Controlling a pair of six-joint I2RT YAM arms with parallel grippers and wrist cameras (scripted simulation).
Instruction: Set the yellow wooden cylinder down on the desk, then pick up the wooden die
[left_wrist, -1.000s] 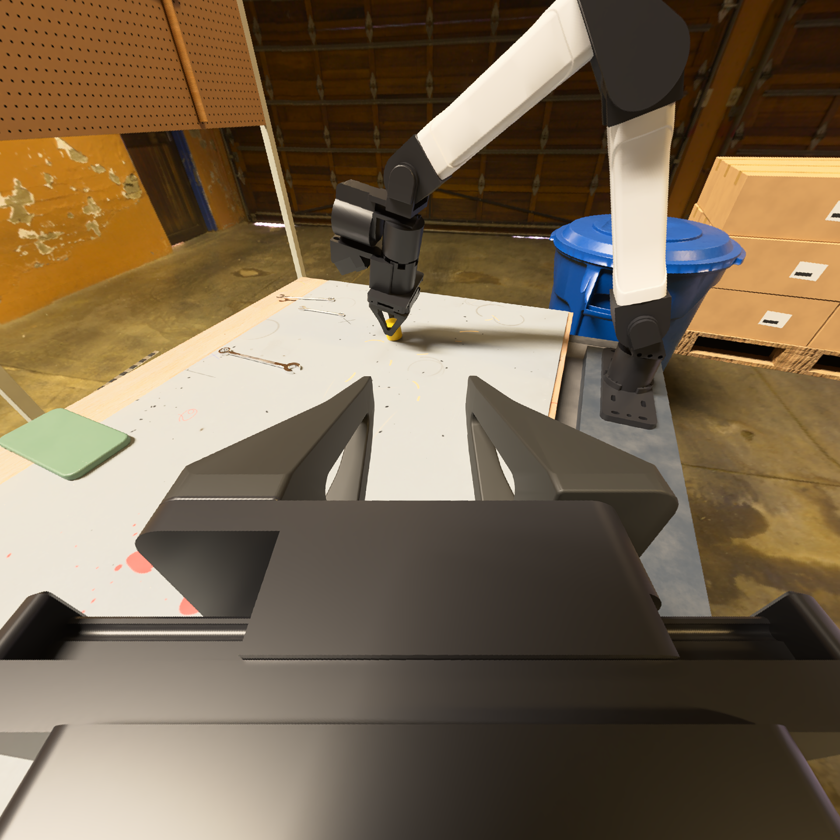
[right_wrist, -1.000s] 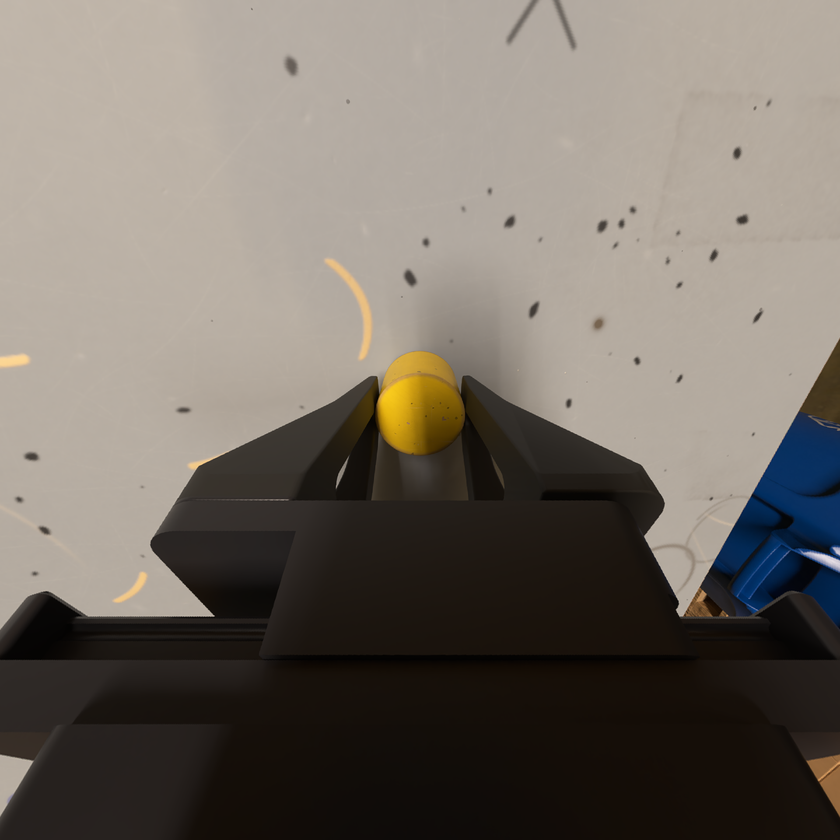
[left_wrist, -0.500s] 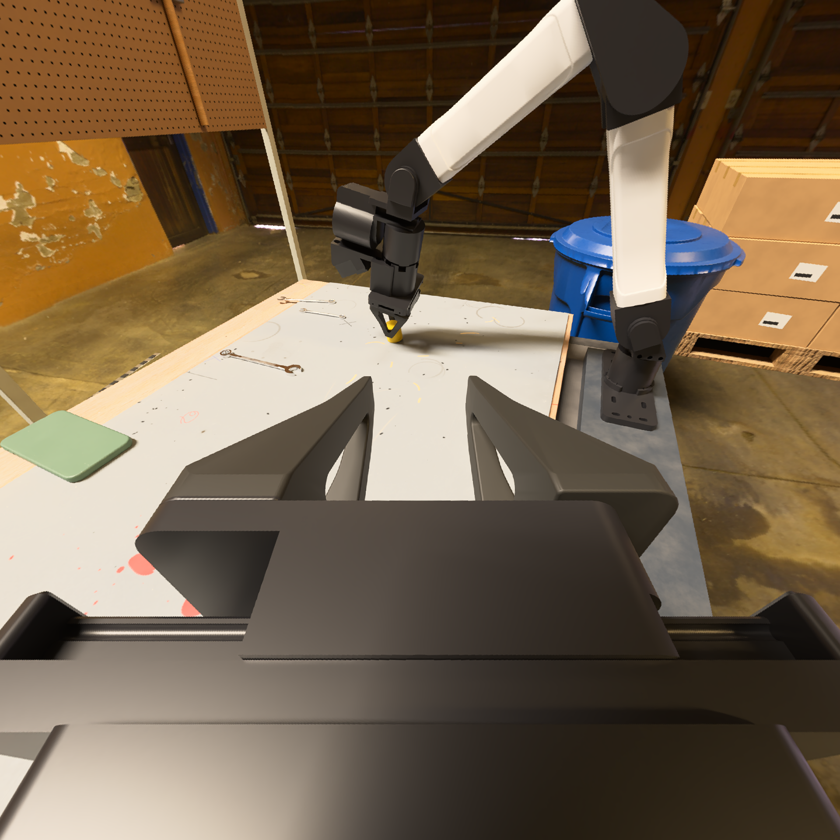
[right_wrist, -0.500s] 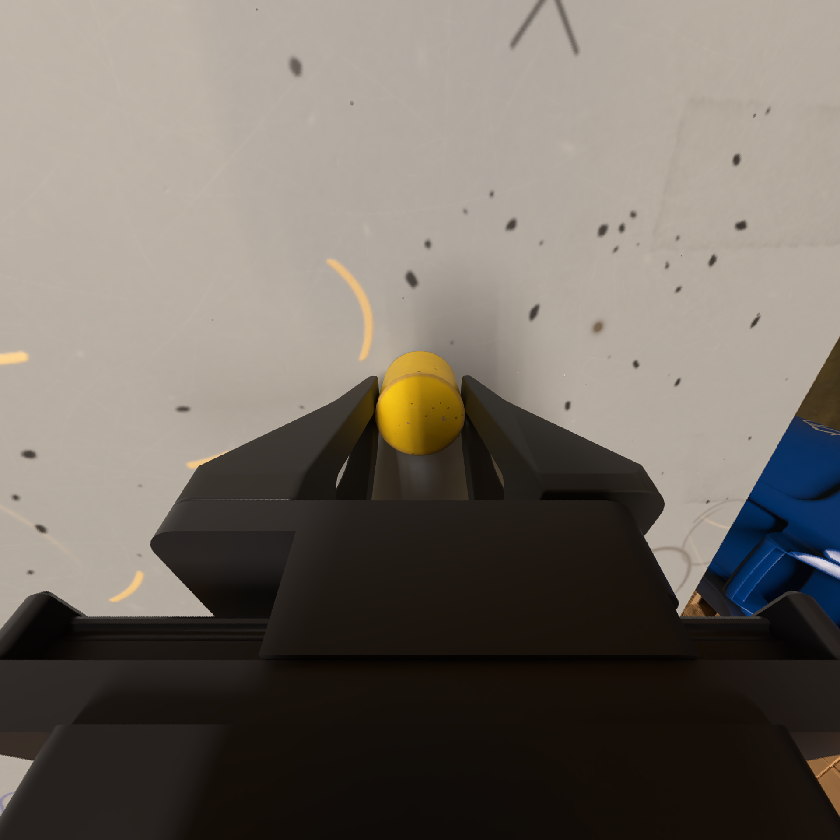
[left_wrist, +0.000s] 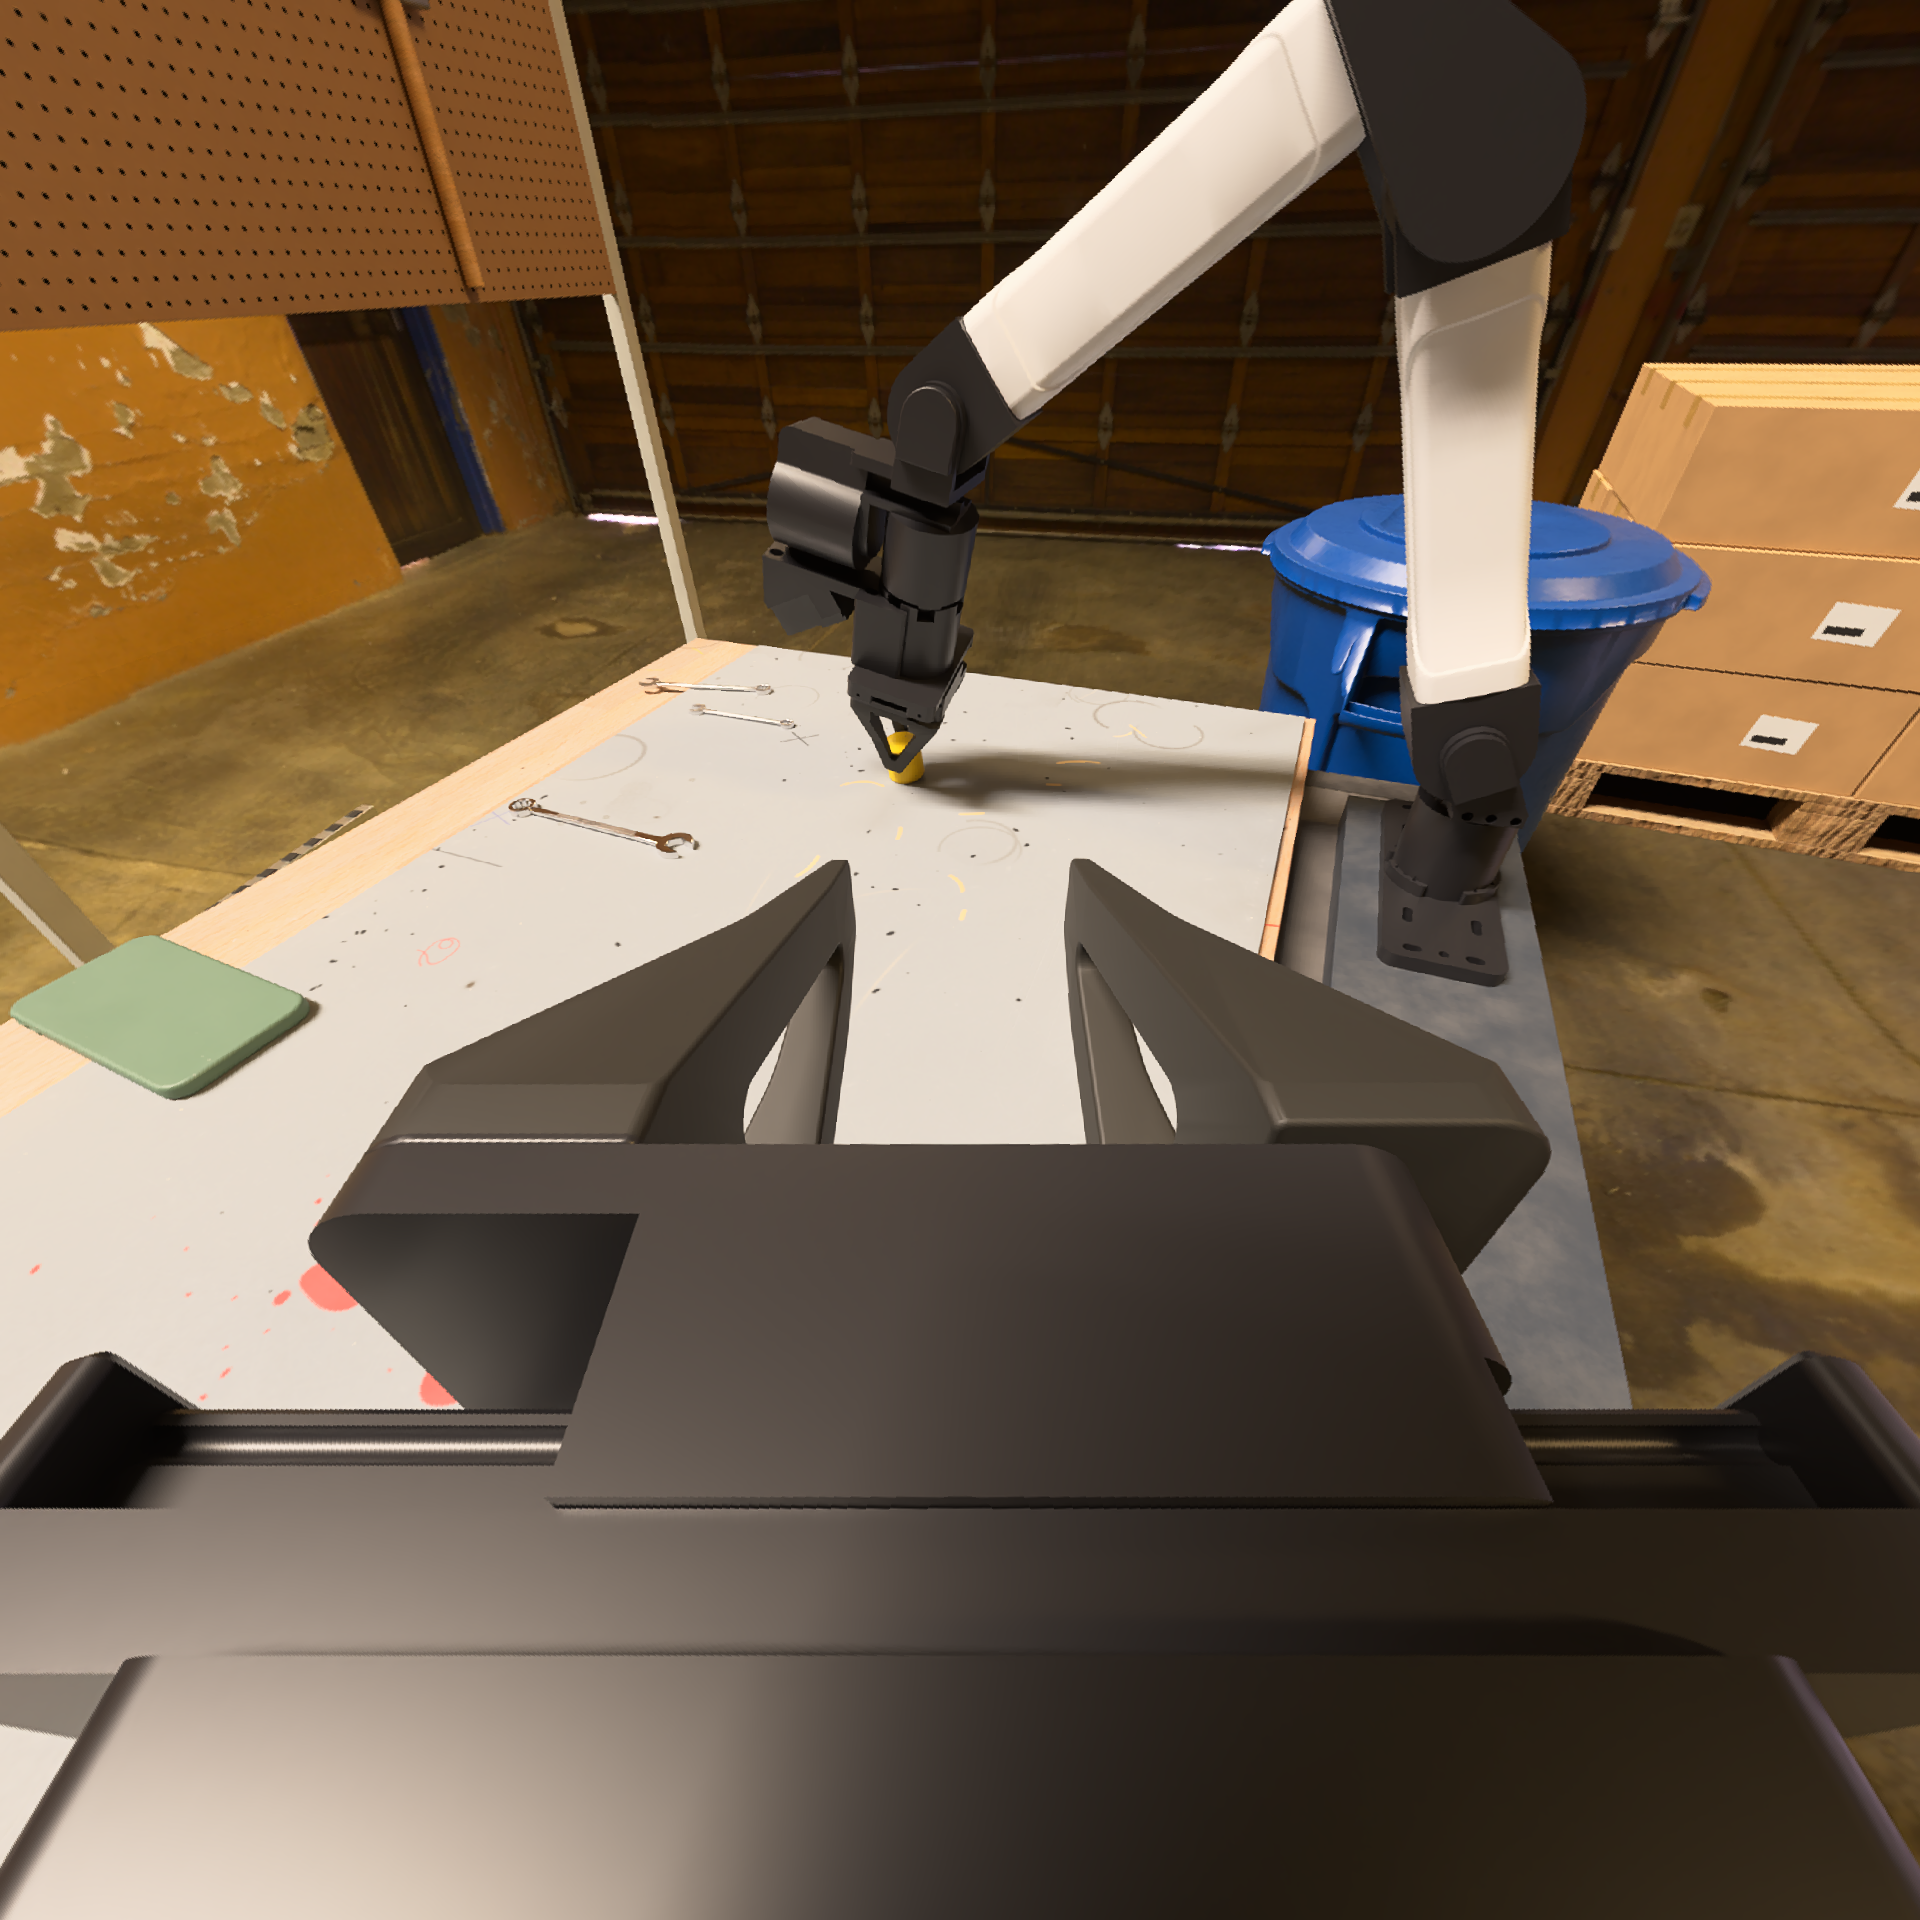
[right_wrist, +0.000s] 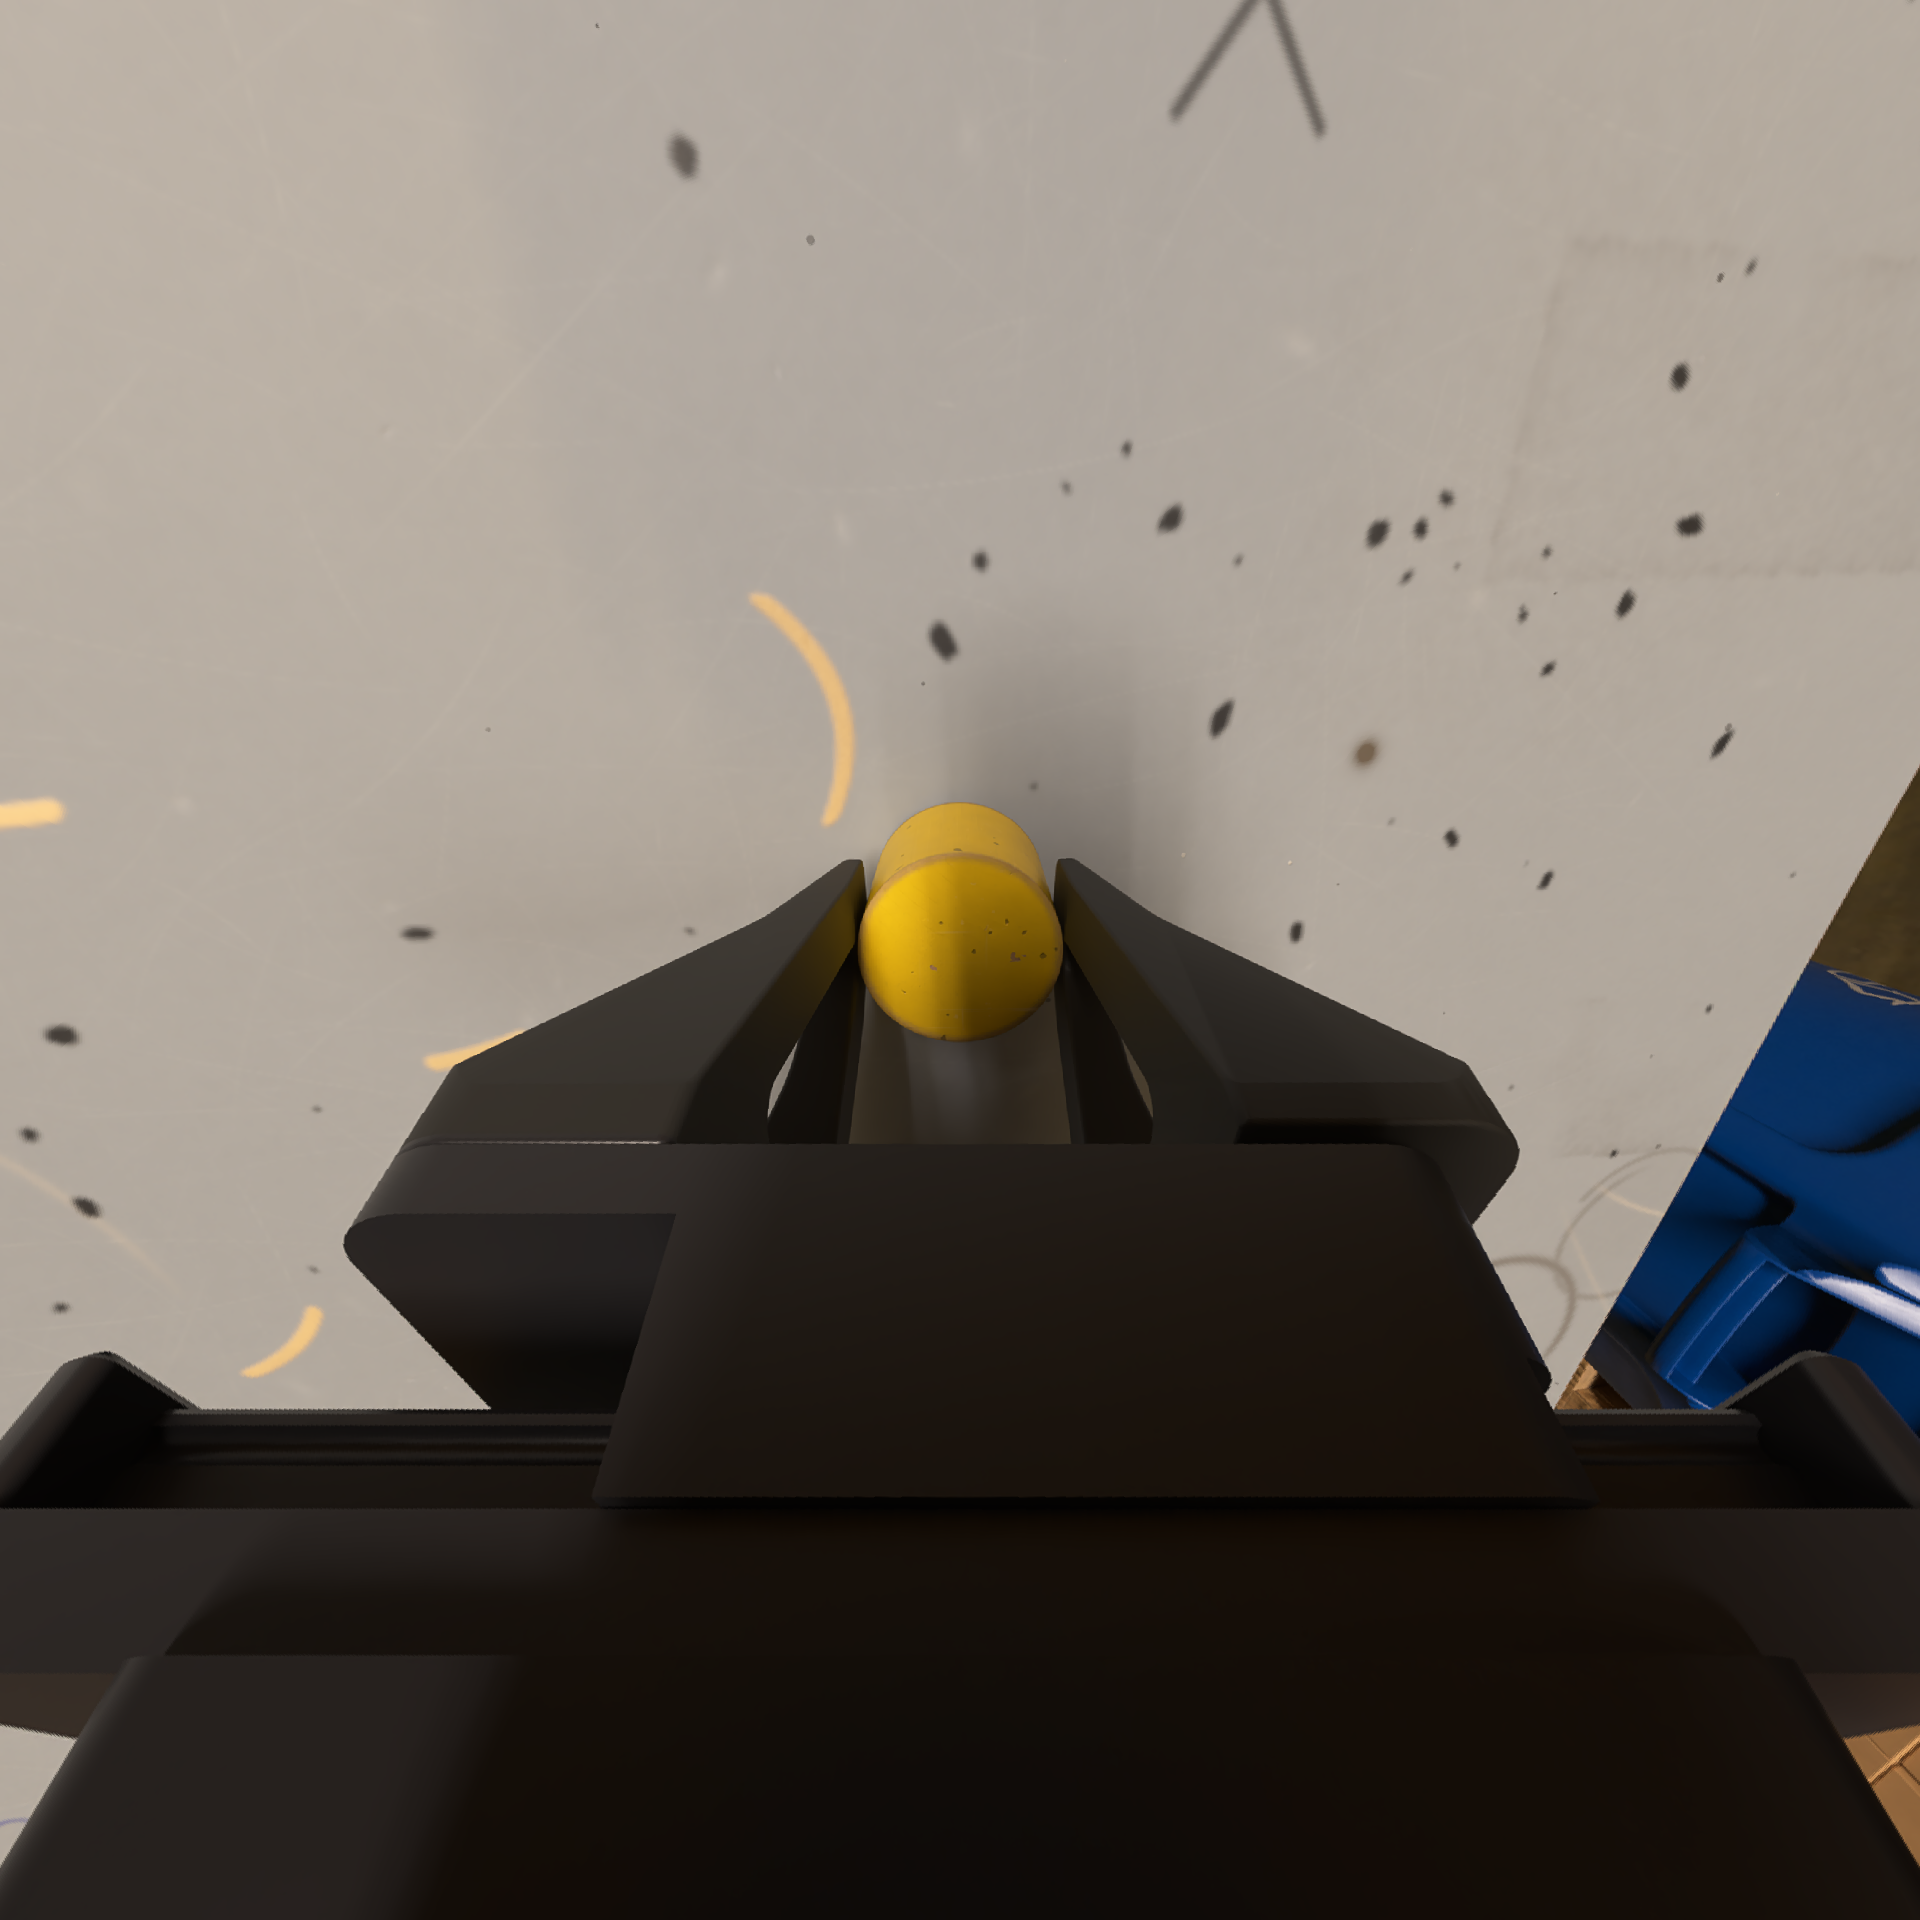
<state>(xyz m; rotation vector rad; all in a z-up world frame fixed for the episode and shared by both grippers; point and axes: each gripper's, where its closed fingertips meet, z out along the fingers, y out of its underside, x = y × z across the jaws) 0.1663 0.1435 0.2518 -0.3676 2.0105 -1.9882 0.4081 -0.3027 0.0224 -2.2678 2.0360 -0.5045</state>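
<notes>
The yellow wooden cylinder (right_wrist: 961, 940) stands upright between my right gripper's (right_wrist: 958, 868) fingers, which are shut on its sides. In the left wrist view, the right gripper (left_wrist: 906, 743) points straight down at the far middle of the grey desk (left_wrist: 1091, 831), and the cylinder's (left_wrist: 907, 769) lower end is at the desk surface. My left gripper (left_wrist: 961, 894) is open and empty, held above the near part of the desk. No wooden die shows in either view.
Three wrenches (left_wrist: 603, 826) (left_wrist: 743, 715) (left_wrist: 707, 686) lie on the desk left of the right gripper. A green pad (left_wrist: 161, 1013) sits at the left edge. A blue bin (left_wrist: 1340, 623) and cardboard boxes (left_wrist: 1766, 582) stand beyond the desk's right edge.
The right gripper has stayed at the same height with the cylinder still held. The left gripper has not moved.
</notes>
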